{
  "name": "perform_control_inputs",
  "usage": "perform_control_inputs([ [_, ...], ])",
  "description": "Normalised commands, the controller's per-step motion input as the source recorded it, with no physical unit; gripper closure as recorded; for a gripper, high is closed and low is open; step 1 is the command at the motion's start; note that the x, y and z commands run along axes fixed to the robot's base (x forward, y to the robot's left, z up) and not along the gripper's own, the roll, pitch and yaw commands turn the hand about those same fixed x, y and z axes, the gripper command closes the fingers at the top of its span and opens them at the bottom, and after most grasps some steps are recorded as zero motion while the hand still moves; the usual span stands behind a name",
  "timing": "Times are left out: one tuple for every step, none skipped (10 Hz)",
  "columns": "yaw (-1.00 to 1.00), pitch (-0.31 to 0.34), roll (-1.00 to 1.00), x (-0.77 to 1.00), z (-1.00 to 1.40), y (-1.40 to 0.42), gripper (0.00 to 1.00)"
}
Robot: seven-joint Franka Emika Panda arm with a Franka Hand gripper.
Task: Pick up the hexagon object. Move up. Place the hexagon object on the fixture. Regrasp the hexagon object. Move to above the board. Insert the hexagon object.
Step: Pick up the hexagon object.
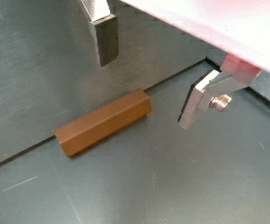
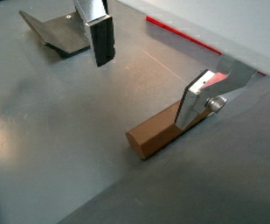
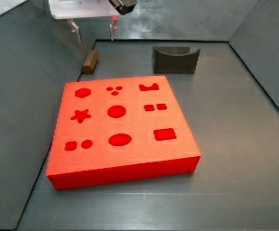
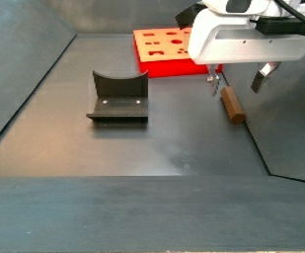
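— Where's the hexagon object (image 1: 103, 122)?
— Flat on the surface (image 3: 226, 99), just beside the board (image 3: 120, 126).
— The gripper (image 2: 148, 63)?
— Wide open, empty, hovering above the hexagon object, fingers (image 1: 103, 39) straddling it.

Colours, gripper over peg

Hexagon object (image 1: 103, 123) plain brown; board (image 3: 120, 127) bright red-orange, darker red cut-outs; fixture (image 4: 116, 97) dark grey. Floor (image 2: 67, 140) dull grey w/ faint scratches. Gripper (image 1: 148, 74) above peg nr floor's edge: body white, fingers (image 1: 103, 35) silver w/ dark pads.
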Motion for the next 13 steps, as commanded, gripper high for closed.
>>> perform_control_inputs([
  [-0.12,-0.079,0.00,-0.94,-0.21,0.00,0.00],
  [0.00,-0.200,0.00,-0.75,-0.17,0.07,0.00],
  [0.00,-0.187,-0.02,-0.28,-0.06,0.25,0.00],
  [-0.17,-0.184,0.07,-0.27,-0.31,0.07,0.00],
  [-0.31,-0.307,0.02,0.00,-0.47,0.00,0.00],
  [-0.32,-0.294,0.00,0.30,-0.49,0.02,0.00],
  [-0.34,-0.280,0.00,0.33,-0.52,0.02,0.00],
  [-0.30,-0.256,0.00,0.35,-0.57,0.07,0.00],
  [-0.22,-0.147,0.00,0.66,-0.78,0.21,0.00],
  [-0.07,-0.073,0.00,0.56,-0.95,0.16,0.00],
  [0.00,-0.069,-0.01,0.44,-1.00,0.16,0.00],
  [0.11,-0.061,-0.02,0.45,-1.00,0.16,0.00],
  [0.19,-0.040,0.00,0.13,-1.00,0.00,0.00],
])
